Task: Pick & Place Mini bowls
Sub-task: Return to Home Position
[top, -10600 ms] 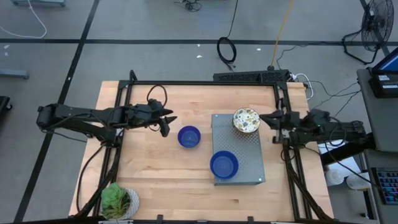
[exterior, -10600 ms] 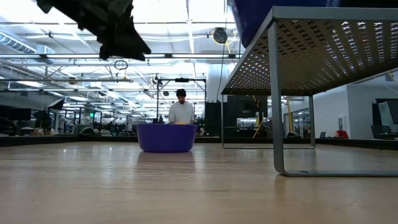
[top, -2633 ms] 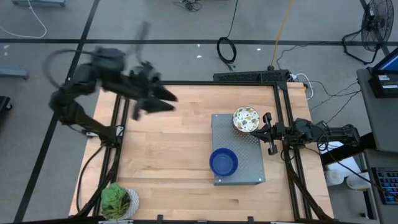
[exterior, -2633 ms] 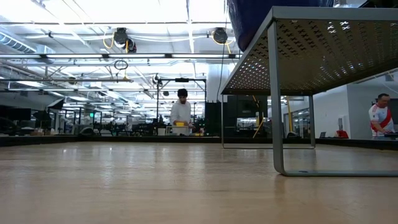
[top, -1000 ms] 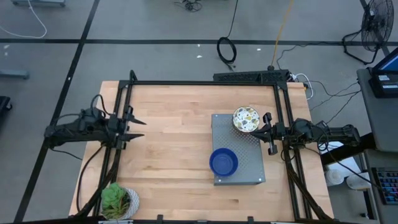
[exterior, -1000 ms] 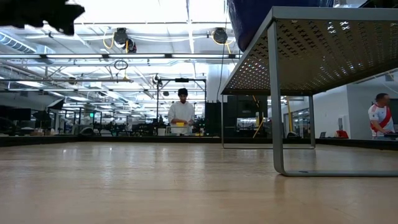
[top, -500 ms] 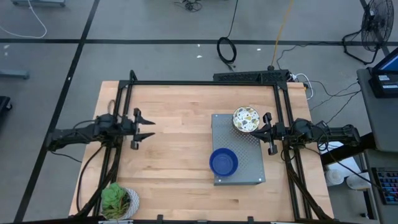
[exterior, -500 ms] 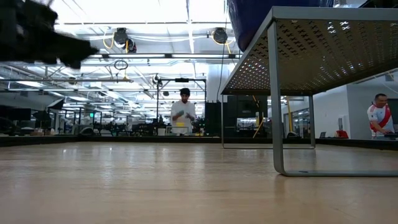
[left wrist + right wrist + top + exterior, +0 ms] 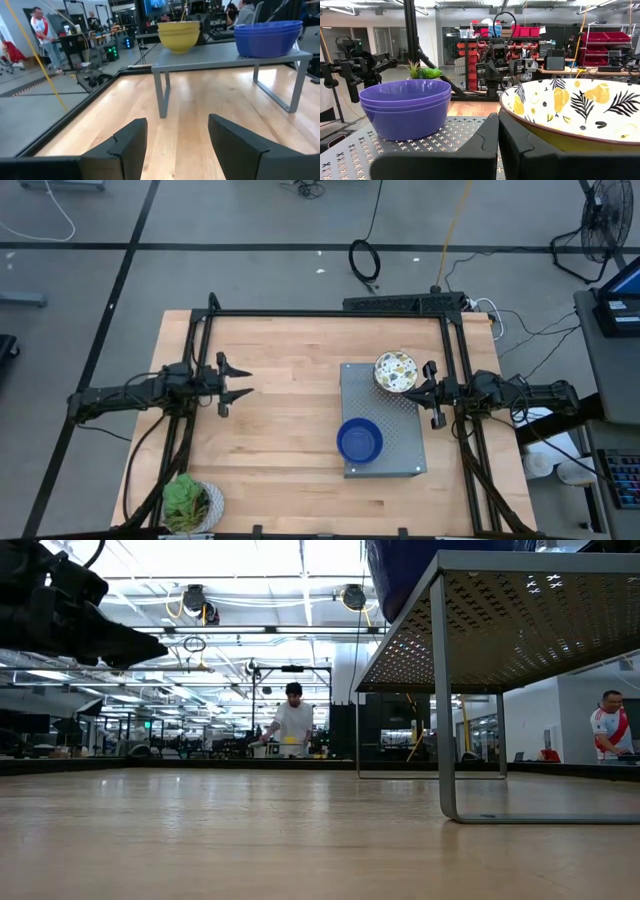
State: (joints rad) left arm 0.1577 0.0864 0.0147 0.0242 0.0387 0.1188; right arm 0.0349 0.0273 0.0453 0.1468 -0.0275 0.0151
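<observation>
Pale wooden boards make up the table (image 9: 290,350), with a workshop floor and cables around it.

From above, a grey perforated shelf (image 9: 400,430) stands toward the table's right edge. The blue bowls (image 9: 360,441) sit nested at one corner of the shelf, on the side facing the table's middle. The floral bowls (image 9: 396,372) sit at the opposite corner, close to the right arm. The left gripper (image 9: 245,383) hovers over the table's left edge, fingers spread and empty. The right gripper (image 9: 420,392) waits just beside the shelf's right edge, next to the floral bowls. A potted plant (image 9: 190,502) occupies a table corner on the left arm's side.

At table-top height the wood is bare up to the shelf's leg, and a blue underside (image 9: 400,575) shows on top of the shelf. A person (image 9: 293,725) stands far back in the room.

Past the left wrist's parted fingers, both stacks show on the shelf, each apparently three deep.

The right wrist view shows its own fingers pressed together with nothing between them, the floral rim (image 9: 580,112) close beside and the blue stack (image 9: 405,107) farther along the shelf.

As I judge it, the placing is finished, since no bowl lies on the wood. Only parking the arms is left.
</observation>
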